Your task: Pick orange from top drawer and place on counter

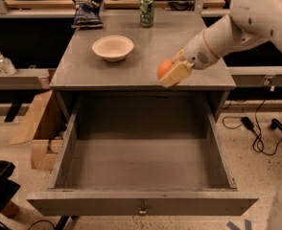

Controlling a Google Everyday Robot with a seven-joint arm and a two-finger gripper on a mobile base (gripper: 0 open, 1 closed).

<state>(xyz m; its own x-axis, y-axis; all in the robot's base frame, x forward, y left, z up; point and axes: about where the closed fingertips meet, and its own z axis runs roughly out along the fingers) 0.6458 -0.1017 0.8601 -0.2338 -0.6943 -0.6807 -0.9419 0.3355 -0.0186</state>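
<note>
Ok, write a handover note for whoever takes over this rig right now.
Pincer: shut on the orange, held at the front edge of the counter, right of the cream bowl.
Top drawer: pulled open, orange not in it.
Done: orange lifted out.
Left: set it on the counter, probably further in from the edge, then release. The green can and chip bag sit at the back.

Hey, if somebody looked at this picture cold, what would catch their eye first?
First, the white arm reaching in from the right, with its gripper shut on the orange near the front right edge of the counter. Below it, the wide top drawer stands pulled out with nothing in it. Farther back on the counter sit a cream bowl, a green can and a dark snack bag.
</note>
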